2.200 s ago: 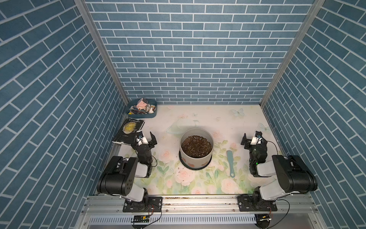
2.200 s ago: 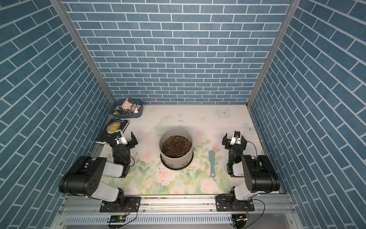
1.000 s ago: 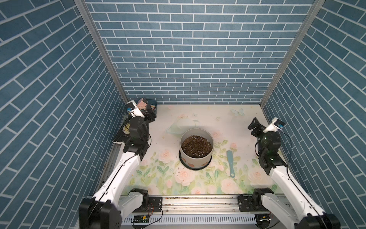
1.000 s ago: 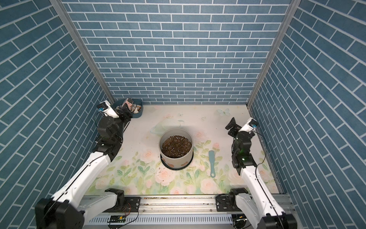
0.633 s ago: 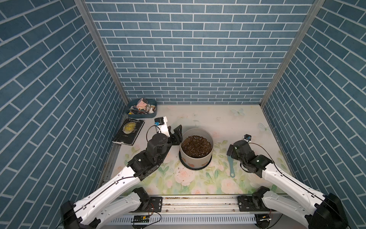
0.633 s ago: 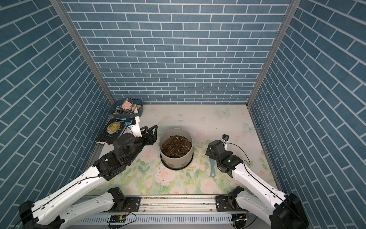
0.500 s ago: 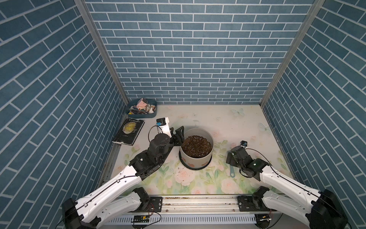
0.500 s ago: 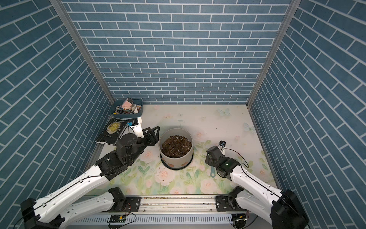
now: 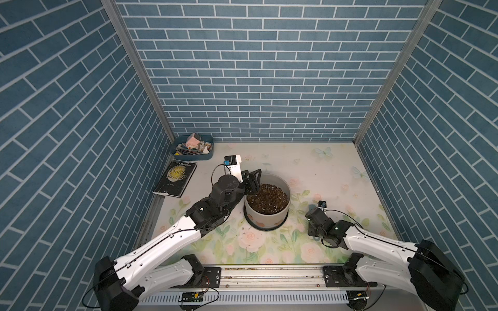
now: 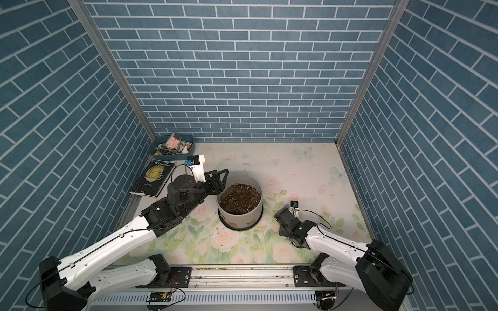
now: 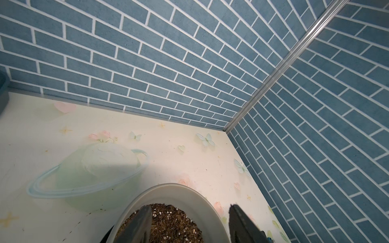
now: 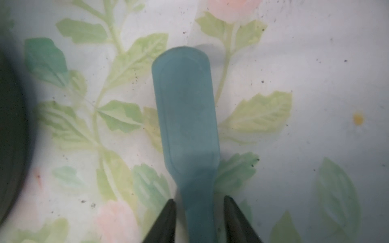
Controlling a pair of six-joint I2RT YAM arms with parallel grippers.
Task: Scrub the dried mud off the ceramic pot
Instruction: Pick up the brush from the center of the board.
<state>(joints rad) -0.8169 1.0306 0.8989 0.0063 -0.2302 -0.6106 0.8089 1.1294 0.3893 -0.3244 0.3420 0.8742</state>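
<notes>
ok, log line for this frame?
left gripper: part open, above ceramic pot rim | right gripper: astride brush handle, grip unclear | dried mud: on pot wall, unscrubbed

The wide pale grey cylindrical ceramic pot (image 9: 266, 216) has a smooth, plain wall with a soft satin look. Low down it is broken by small tan blotches of dried mud (image 10: 233, 223) that seem dull and crusty, though they are too small to judge well. The dark white-speckled soil (image 9: 266, 199) is crumbly and rough. The black round saucer base (image 9: 265, 228) looks like smooth plastic. The teal flat tool handle (image 12: 185, 109) is smooth matt plastic. The pale floral table mat (image 9: 269, 242) is a smooth printed sheet, gritty with dark specks. The blue brick-pattern walls (image 9: 256, 80) are matt and faintly grainy, and the grey corner strips (image 9: 142, 80) are ribbed brushed metal. The black paperback book (image 9: 176, 179) has a glossy paper cover, worn at its edges.
</notes>
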